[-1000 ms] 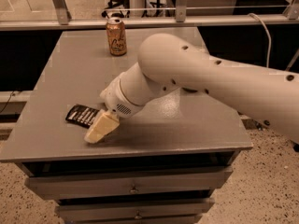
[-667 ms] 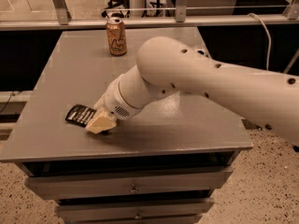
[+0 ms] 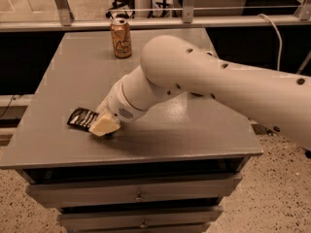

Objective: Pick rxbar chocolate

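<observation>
Black rxbar chocolate beside the hand, near the table front edge.

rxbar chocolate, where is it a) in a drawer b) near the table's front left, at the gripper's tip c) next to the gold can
B: the rxbar chocolate lies flat near the table's front left edge with the gripper down over its right end; the gold can stands at the back.
</observation>
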You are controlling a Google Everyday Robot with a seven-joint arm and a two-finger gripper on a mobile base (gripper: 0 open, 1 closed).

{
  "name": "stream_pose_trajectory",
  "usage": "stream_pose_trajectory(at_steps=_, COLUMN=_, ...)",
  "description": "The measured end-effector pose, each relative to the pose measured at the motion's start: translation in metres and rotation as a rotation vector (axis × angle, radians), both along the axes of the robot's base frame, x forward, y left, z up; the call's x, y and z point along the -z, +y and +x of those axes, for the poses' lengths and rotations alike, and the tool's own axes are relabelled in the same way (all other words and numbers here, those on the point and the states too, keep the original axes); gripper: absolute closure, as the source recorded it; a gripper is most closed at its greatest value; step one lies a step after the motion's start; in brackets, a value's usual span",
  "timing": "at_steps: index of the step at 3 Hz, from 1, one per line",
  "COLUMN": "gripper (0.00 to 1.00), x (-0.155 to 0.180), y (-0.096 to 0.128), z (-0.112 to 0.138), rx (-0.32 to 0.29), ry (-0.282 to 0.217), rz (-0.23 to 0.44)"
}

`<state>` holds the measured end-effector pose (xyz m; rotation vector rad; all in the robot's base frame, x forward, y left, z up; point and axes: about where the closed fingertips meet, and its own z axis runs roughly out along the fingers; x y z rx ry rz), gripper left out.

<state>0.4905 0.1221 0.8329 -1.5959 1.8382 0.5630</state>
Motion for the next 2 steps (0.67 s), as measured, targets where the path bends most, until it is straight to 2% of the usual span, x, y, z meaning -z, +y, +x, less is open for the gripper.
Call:
stream_pose_trajectory(at_steps=1, gripper=1.00, x=-0.013, y=-0.008, z=0.018, rx=-0.008, ry=-0.025, rz=0.009)
stream_pose_trajectory(at_steps=2, gripper=1.00, x=-0.065, y=-0.033, z=0.060, rx=0.010, ry=-0.110, rz=0.127)
